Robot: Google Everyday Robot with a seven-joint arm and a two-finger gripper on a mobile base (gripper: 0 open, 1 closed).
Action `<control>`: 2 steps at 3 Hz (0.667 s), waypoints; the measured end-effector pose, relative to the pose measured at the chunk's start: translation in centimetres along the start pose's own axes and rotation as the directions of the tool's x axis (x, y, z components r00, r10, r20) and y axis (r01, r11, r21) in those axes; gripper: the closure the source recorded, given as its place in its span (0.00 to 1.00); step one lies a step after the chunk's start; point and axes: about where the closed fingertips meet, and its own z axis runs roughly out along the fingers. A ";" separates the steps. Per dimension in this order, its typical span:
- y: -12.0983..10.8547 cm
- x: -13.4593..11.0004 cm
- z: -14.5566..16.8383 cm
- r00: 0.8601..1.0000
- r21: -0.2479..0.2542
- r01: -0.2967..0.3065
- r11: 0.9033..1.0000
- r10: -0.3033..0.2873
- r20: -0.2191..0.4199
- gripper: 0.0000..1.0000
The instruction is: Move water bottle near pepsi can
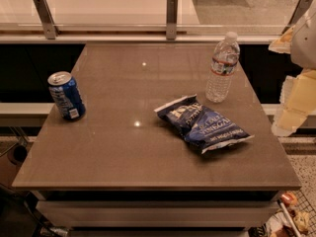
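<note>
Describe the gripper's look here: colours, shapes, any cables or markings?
The gripper sits at the right frame edge, just off the table. It shows pale cream-yellow, blocky, flat-sided pieces under a rounded grey-white housing. No cables or markings are visible, and the frame cuts part of it off.

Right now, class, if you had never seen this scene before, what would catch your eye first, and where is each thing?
A crumpled dark-blue chip bag lies flat right of the middle of the table, and behind it the clear water bottle stands upright near the far right corner. The blue pepsi can stands alone at the left edge, well apart from both. The gripper hangs beyond the table's right side, touching nothing.
</note>
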 end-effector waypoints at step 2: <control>-0.9 0.4 -0.3 0.998 0.006 -0.034 0.999 0.034 0.050 0.00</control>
